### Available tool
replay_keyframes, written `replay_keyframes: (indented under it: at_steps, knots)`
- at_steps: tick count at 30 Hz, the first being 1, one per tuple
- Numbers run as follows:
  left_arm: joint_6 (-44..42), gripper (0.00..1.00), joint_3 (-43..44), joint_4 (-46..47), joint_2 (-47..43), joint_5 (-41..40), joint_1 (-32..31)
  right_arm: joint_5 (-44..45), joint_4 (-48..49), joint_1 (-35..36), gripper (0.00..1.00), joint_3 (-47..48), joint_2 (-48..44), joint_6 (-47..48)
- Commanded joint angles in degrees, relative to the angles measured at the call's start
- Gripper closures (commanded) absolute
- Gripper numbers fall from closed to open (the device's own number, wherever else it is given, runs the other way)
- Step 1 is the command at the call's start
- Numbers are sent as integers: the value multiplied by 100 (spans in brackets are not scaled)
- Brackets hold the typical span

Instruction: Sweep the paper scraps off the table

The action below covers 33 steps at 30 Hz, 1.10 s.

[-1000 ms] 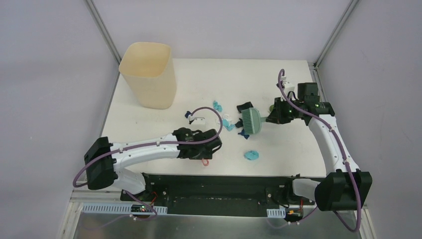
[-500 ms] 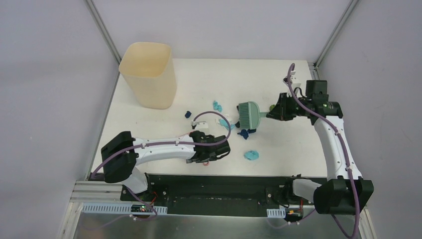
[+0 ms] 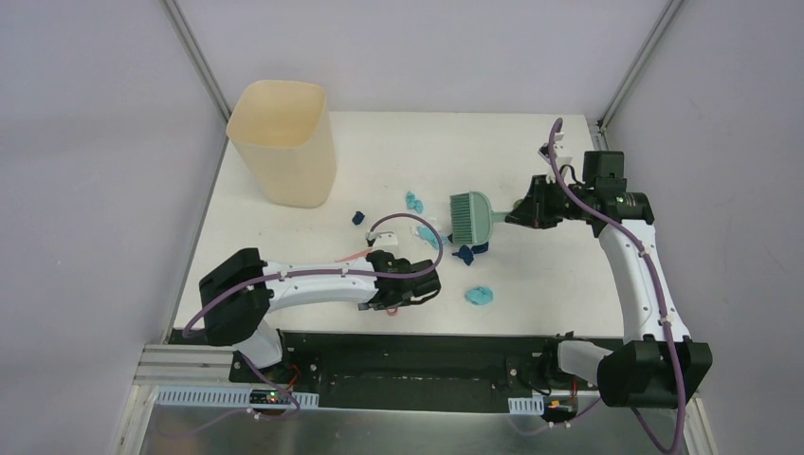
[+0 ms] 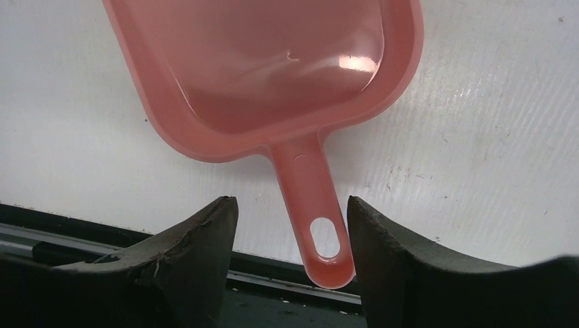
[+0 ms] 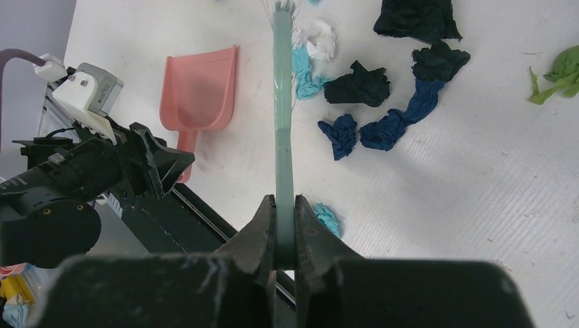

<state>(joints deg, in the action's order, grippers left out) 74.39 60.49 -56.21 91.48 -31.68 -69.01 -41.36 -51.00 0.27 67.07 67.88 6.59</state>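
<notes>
The paper scraps lie mid-table: a light blue wad (image 3: 479, 296), dark blue wads (image 3: 465, 252), one dark blue (image 3: 357, 217), light blue ones (image 3: 414, 201). The right wrist view shows black wads (image 5: 358, 85), dark blue ones (image 5: 341, 133), a white one (image 5: 314, 37) and a green one (image 5: 556, 75). My right gripper (image 5: 283, 225) is shut on the handle of the teal brush (image 3: 471, 216), held above the scraps. My left gripper (image 4: 293, 225) is open, its jaws either side of the handle end of the pink dustpan (image 4: 273, 61), which lies flat on the white table (image 3: 569, 275).
A tall cream bin (image 3: 284, 142) stands at the back left. The table's black front edge (image 4: 82, 219) runs just below the dustpan handle. The left arm lies along the near edge. The dustpan (image 5: 198, 89) lies left of the scraps.
The right gripper has raised the brush higher above the scraps. The left gripper has moved down, near the dustpan handle.
</notes>
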Motion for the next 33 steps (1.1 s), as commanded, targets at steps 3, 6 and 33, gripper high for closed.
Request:
replay_keyframes:
  at_steps: [3,6,33]
  knots:
    - [-439,44,-148,228,-46,104,124,-60,136,-19,100,18,-175,41]
    - [-557,47,-192,78,-187,-124,170,-86,136,-19,100,49,-159,29]
    - [-2304,36,-1119,1231,-1496,923,548,-314,148,-19,100,1,-133,134]
